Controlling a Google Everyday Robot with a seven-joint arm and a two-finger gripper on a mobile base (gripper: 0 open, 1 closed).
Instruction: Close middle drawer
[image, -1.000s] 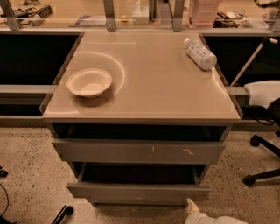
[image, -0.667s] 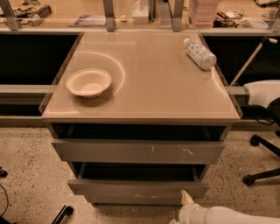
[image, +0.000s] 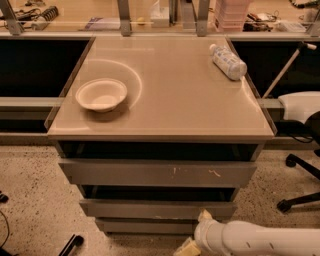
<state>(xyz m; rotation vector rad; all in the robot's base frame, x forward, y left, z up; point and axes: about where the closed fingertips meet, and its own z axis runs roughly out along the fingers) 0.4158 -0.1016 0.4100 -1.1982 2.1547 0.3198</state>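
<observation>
The middle drawer (image: 145, 208) is the plain grey front below the scratched top drawer front (image: 157, 173). It stands pulled out a little, with a dark gap above it. The narrower bottom drawer front (image: 140, 226) sits under it. My gripper (image: 196, 232) comes in from the lower right on a white arm (image: 260, 239). It is open, with one yellowish fingertip (image: 204, 216) at the lower right part of the middle drawer front and the other lower down near the floor. I cannot tell if the upper fingertip touches the front.
On the tan cabinet top (image: 170, 100) sit a white bowl (image: 101, 93) at the left and a lying plastic bottle (image: 228, 61) at the back right. An office chair base (image: 300, 195) stands on the speckled floor at the right. Dark recesses flank the cabinet.
My arm and gripper have moved in from the bottom right edge, up and to the left, toward the middle drawer front. The middle drawer has moved partway in.
</observation>
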